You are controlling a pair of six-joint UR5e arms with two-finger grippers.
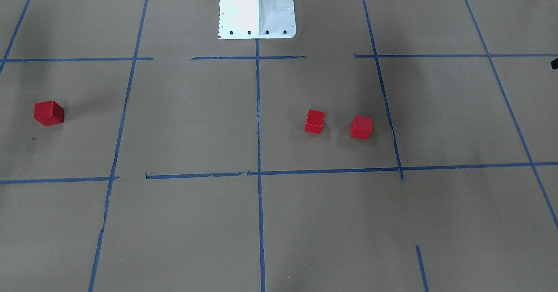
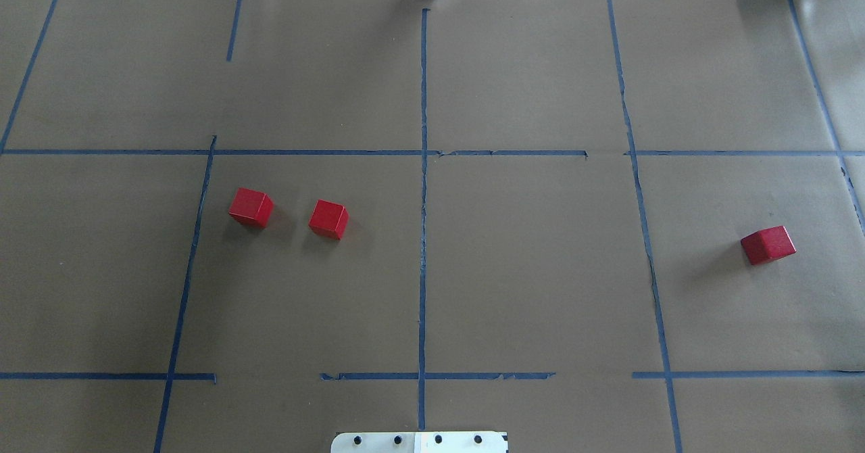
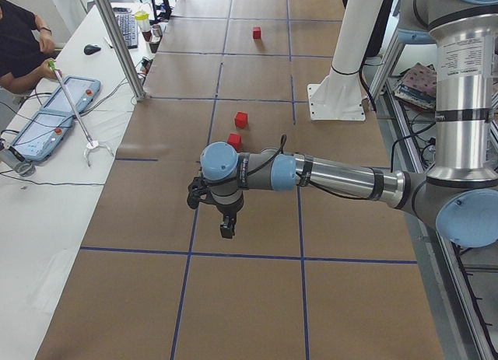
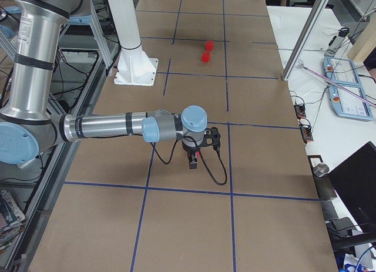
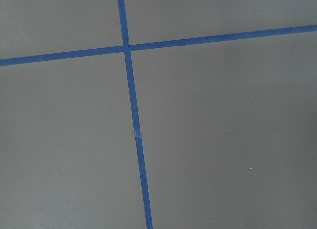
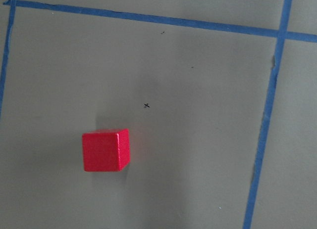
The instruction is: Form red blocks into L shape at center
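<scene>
Right now you have all three cubes sitting flat on the table [image 2: 540, 67], none touching another. Two lie in the center [image 2: 513, 270], both in the half on the robot's left of the vertical blue tape line [image 2: 423, 270]. The inner red block [image 2: 328, 219] is the nearer to that line. The outer red block [image 2: 251, 207] sits near it, farther out, with bare paper between them. Each is turned a little off the grid.

The lone red block [image 2: 768, 245] is well apart from those two. It lies outside the center, in the next cell on the robot's right, beyond the tape that bounds the center there. The right wrist camera looks down on it, with a small x-shaped mark [image 6: 146, 106] on the paper near it.

From the table's left end you see the left gripper [image 3: 226, 228] pointing down over bare paper, near a tape line and apart from the two blocks. Its wrist camera shows only a tape crossing [image 5: 127, 47]. From the right end, the right gripper [image 4: 192, 161] also points down above the table. You cannot tell from these side views whether either pair of jaws is wide or narrow. The white robot base [image 1: 257, 8] stands at the robot's end of the vertical line.
</scene>
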